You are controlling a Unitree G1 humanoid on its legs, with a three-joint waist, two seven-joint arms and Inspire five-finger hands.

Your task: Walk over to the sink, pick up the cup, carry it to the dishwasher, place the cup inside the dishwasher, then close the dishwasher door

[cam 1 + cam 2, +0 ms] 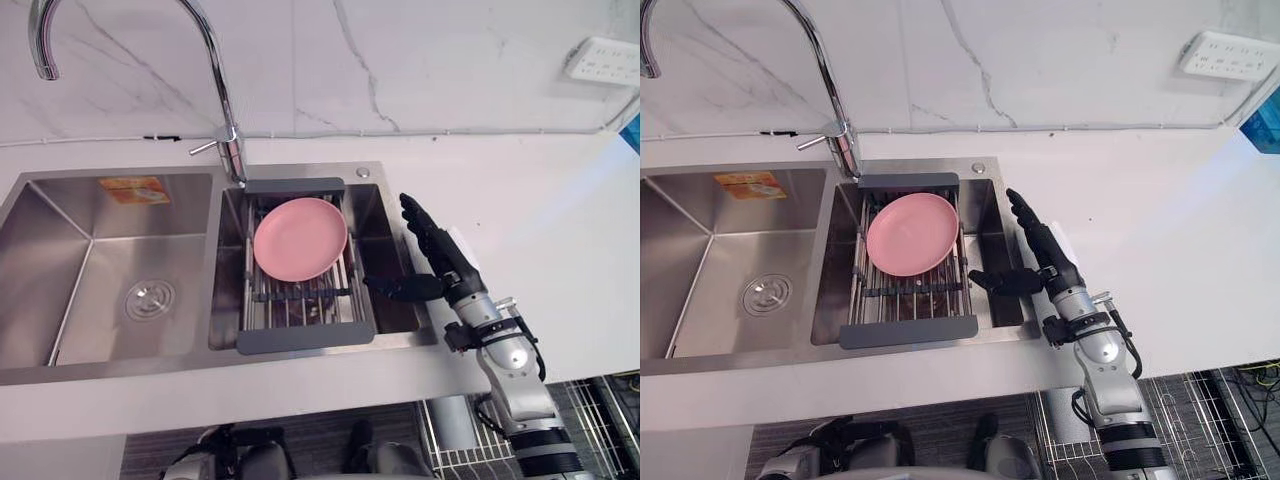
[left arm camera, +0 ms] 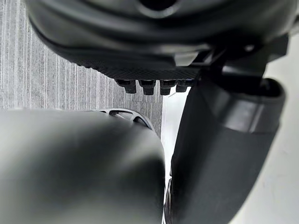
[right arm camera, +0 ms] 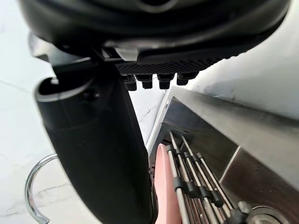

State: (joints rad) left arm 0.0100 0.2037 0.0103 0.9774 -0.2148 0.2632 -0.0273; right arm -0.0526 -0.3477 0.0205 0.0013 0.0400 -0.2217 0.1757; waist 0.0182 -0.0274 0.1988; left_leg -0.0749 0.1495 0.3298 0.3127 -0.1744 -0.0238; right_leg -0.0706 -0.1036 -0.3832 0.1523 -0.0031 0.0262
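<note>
Sink [image 1: 60, 215]: stainless, 2 basins side by side, set in white countertop [image 1: 540, 200], long axis running L-R along the marble wall. Chrome gooseneck faucet [image 1: 214, 70] stood at the back between the basins. L basin had a round drain [image 1: 150, 298] and an orange sticker [image 1: 133, 188] on its back wall. R basin held a grey-framed dish rack [image 1: 300, 340] w/ a pink plate [image 1: 300, 238] lying tilted on its wires, face up. Couldn't tell where the cup was.

Right hand [image 1: 450, 262] hung over the R edge of the R basin, arm coming up from lower right. Fingers [image 1: 420, 222] were straight and close together, pointing away toward the wall. Thumb [image 1: 405, 288] was stretched out sideways over the basin toward the rack, apart from it. It held nothing; right wrist view showed the rack wires and plate edge past the thumb.

Left hand [image 2: 154, 46] showed in its wrist view over striped grey floor, fingers in a row side by side, straight, nothing in it.
</note>
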